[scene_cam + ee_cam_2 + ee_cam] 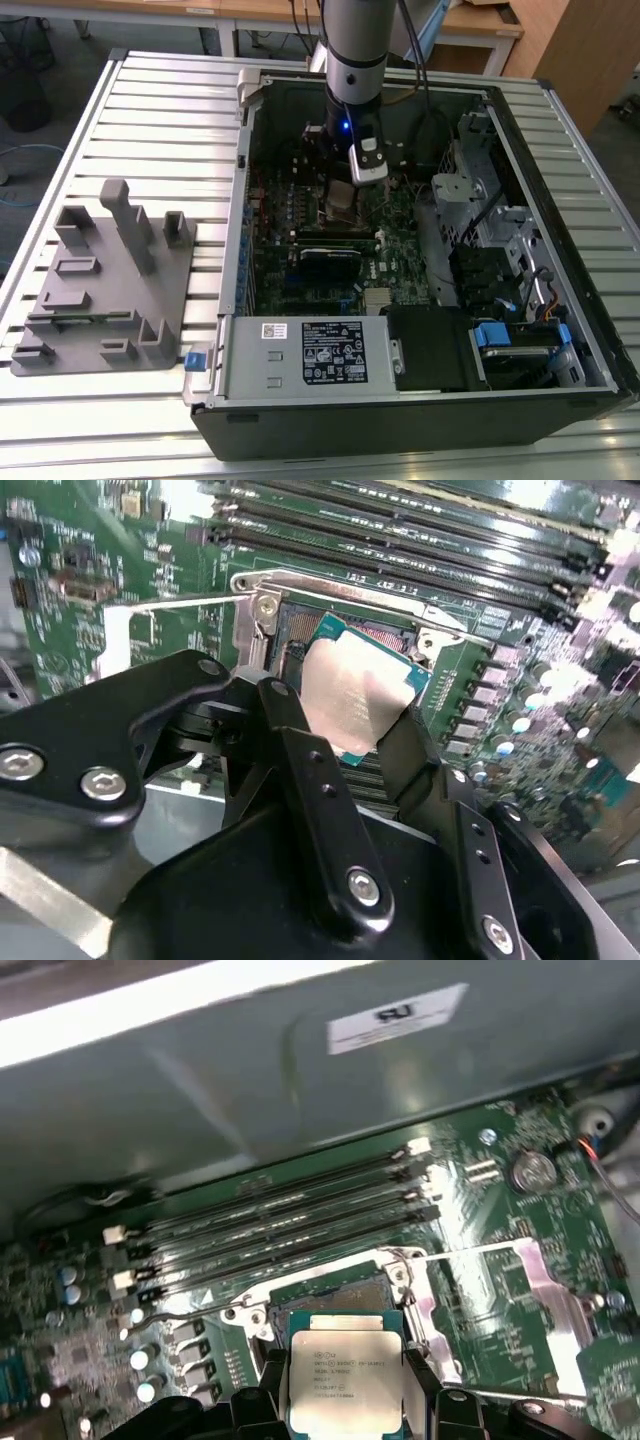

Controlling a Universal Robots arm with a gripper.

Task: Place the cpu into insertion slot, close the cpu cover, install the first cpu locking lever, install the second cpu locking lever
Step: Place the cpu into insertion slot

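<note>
Green motherboard (480, 1210) spreads below me inside the open computer case (560, 200), which lies on a slatted metal table (160, 110). My gripper (346, 1405) is well down in the case, and my black fingers (300, 750) are closed on two opposite edges of the cpu (345, 1380), its silver top facing up. I judge that I am on the first step, placing the chip. In both wrist views it hangs over the nearer part of the insertion slot (335, 1295), and in the second wrist view it looks tilted against the rim. I cannot tell whether any corner touches yet. The cpu cover (545, 1290) lies swung open to one side, and a thin locking lever (185, 1312) stands clear along the other, so the socket is uncovered. Seating the chip calls, I think, for levelling it, squaring it to the rim and centring it over the dark middle, with no sideways drag. Room is tight. The memory slots (290, 1200) run just beyond the socket, the grey case wall (250, 1090) rises behind them, and the socket's raised metal frame sits close by my fingers.
</note>
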